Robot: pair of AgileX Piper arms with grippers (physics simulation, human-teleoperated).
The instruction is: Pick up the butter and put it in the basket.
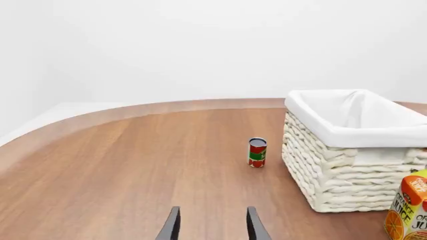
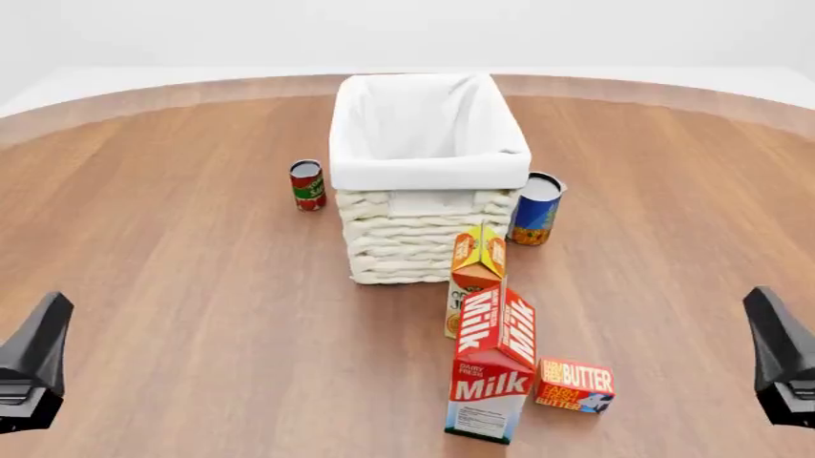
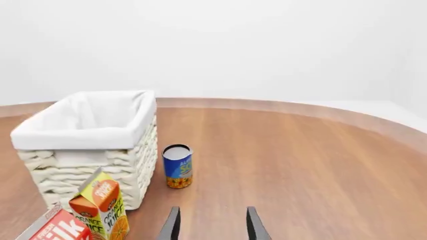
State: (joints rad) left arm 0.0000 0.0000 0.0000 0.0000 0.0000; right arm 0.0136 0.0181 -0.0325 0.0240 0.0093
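The butter [image 2: 574, 385], a small flat red-orange box, lies on the table near the front edge, just right of the milk carton [image 2: 494, 377]. Neither wrist view shows it. The cream wicker basket [image 2: 414, 243] with white lining stands in the middle of the table, also seen as the basket [image 1: 333, 180] and the basket [image 3: 73, 172] in the wrist views. My left gripper [image 1: 213, 227] is open and holds nothing, low at the front left as the left gripper [image 2: 38, 353]. My right gripper [image 3: 212, 225] is open too, at the front right as the right gripper [image 2: 780, 353], to the right of the butter.
An orange juice carton [image 2: 476, 272] stands between the basket and the milk carton. A red-green can [image 2: 307, 184] sits left of the basket and a blue can [image 2: 537, 208] to its right. The wooden table's curved far edge runs behind the basket.
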